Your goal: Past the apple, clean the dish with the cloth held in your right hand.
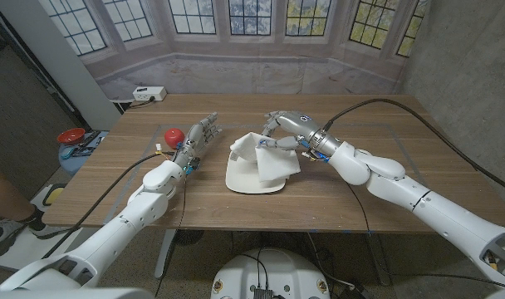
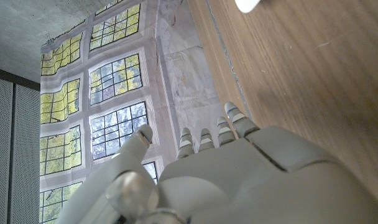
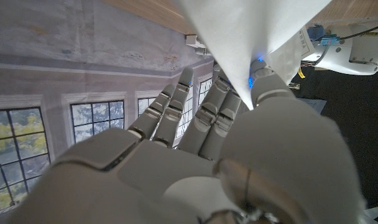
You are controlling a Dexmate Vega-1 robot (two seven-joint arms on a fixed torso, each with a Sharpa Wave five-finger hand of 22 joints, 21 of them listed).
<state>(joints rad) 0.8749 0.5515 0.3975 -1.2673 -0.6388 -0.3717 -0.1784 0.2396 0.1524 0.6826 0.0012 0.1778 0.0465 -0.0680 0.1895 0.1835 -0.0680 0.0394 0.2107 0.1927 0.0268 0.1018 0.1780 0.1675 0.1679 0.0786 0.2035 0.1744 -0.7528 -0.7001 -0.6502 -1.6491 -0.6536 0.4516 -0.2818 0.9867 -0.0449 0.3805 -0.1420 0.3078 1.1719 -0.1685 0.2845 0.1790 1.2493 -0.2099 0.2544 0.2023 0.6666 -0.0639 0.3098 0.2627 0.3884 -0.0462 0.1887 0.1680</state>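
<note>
head view has my right hand [image 1: 284, 126] pinching the floppy white cloth [image 1: 273, 158] by its top corner over the dish [image 1: 240, 176], so it'll drag light while my left hand [image 1: 198, 137] sits idle, fingers out, holding nothing.

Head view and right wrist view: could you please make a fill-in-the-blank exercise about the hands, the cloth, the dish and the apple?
1. The white cloth is held by the robot's ____ hand.
2. The cloth hangs over the cream ____ on the table.
3. The red apple lies beside the ____ hand.
4. The left hand holds ____.

Missing words: right; dish; left; nothing
</note>
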